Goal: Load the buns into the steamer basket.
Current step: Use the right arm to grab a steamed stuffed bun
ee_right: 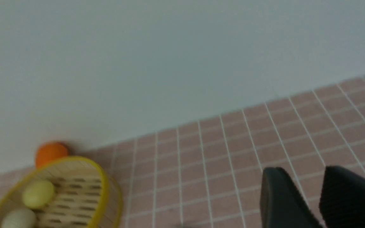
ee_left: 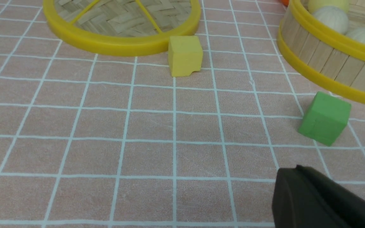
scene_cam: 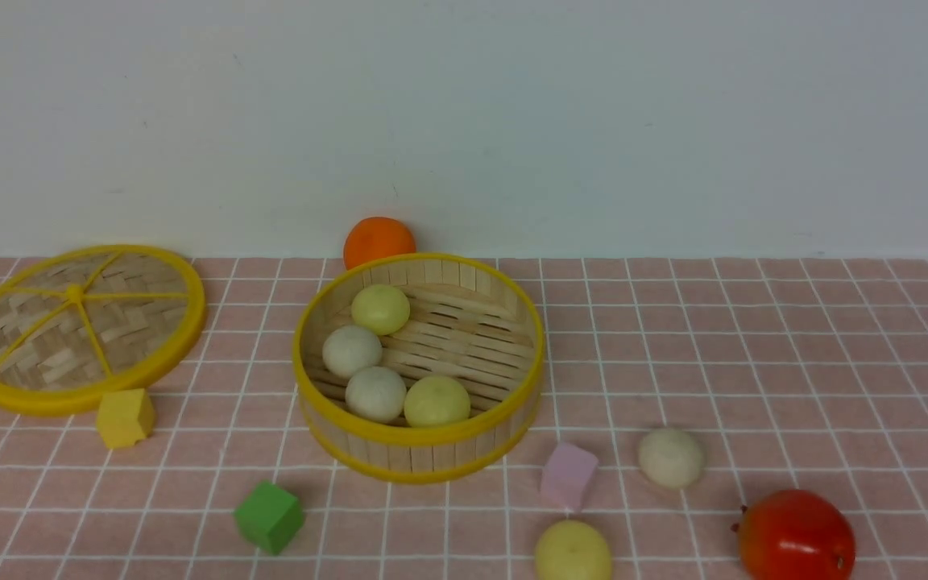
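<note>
Four buns point(scene_cam: 375, 394) are in the steamer basket point(scene_cam: 424, 453), two off-white and two pale yellow, all bunched on its left half. The right half of the slatted floor is bare, and I'd judge that's where the rest should drop.

Two are out on the table point(scene_cam: 794, 362). The off-white bun point(scene_cam: 671, 457) sits right of the basket, near the pink cube point(scene_cam: 568, 475). The pale yellow bun point(scene_cam: 573, 553) is closer to me, at the front view's bottom edge. Both lie on my right side, so I reckon this is the right arm's job.

My right fingers point(ee_right: 280, 196) stand apart with nothing between them, only table showing through the gap. They look ready for a bun, but they're angled toward the wall, and neither loose bun shows in that wrist view.

My left fingers point(ee_left: 315, 199) are pressed together and hold nothing. They're parked low over bare table near the green cube point(ee_left: 325, 117), with the yellow cube point(ee_left: 185, 55) and the lid point(ee_left: 119, 44) beyond. There's no bun on that side for them.

The red fruit point(scene_cam: 796, 536) sits near both loose buns. Round things roll if nudged, and the pink cube crowds the off-white one.
</note>
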You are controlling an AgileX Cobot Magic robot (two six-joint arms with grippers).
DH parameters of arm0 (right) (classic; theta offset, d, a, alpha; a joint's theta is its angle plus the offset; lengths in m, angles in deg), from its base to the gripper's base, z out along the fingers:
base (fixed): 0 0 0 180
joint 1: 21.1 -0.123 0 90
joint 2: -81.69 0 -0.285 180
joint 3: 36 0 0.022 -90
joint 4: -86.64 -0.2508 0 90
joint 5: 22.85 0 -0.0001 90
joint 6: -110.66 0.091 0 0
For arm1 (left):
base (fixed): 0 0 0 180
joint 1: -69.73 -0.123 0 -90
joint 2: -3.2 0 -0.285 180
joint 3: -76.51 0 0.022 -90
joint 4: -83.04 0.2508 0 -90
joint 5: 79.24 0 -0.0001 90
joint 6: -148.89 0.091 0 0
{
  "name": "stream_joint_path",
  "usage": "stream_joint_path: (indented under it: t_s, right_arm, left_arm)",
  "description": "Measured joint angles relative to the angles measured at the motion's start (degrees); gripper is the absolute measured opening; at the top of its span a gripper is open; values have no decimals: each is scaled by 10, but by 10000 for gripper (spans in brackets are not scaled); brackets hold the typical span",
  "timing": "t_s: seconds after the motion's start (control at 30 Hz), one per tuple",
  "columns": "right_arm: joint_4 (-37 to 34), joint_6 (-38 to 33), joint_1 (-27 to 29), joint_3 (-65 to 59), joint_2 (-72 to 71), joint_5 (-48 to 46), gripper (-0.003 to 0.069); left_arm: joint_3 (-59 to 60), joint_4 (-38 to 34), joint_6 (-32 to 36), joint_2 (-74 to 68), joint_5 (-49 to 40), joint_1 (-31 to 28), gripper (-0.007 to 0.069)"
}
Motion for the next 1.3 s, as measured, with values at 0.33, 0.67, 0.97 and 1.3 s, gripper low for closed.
stream_joint_path:
  t_s: [0.33,0.67,0.97,1.3]
  right_arm:
    - [-149,-148,-68,94,330,-88,240]
    - [-111,-102,-166,295,622,-200,240]
    - [-80,-72,-173,321,670,-193,240]
    - [-60,-43,-173,323,698,-189,240]
  left_arm:
    - [0,0,0,0,0,0,21]
    - [0,0,0,0,1,0,28]
    - [0,0,0,0,1,0,31]
    - [0,0,0,0,1,0,39]
